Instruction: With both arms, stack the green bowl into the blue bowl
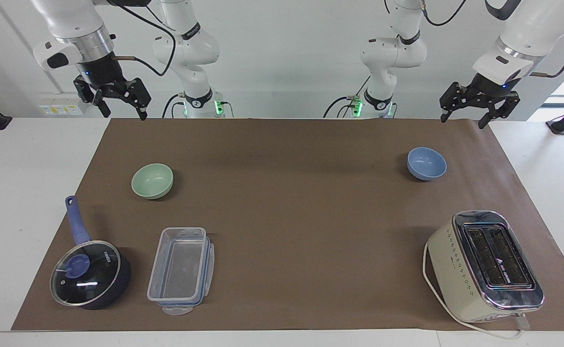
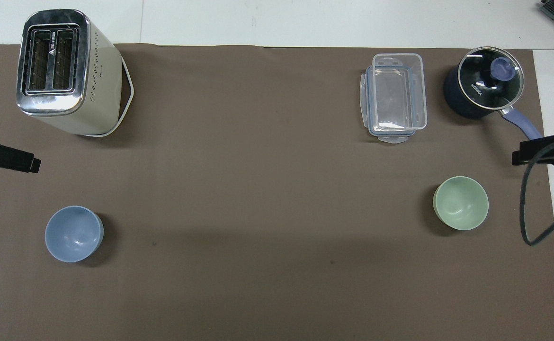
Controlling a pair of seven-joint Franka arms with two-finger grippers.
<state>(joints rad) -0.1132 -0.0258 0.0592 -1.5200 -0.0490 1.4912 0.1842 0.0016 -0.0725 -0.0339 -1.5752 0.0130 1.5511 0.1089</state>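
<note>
Nothing stacked: green bowl [image 1: 152, 180] mid-left and blue bowl [image 1: 426, 163] right of frame stand well apart; right gripper [image 1: 116, 102] upper left and left gripper [image 1: 478, 107] upper right hang with fingers wide, empty

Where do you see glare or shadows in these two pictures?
Facing view: glare on the saucepan's glass lid and the toaster's chrome top; a soft shadow beside the green bowl. Overhead view: small highlights inside the blue bowl; a broad faint dark band across the brown mat.
</note>
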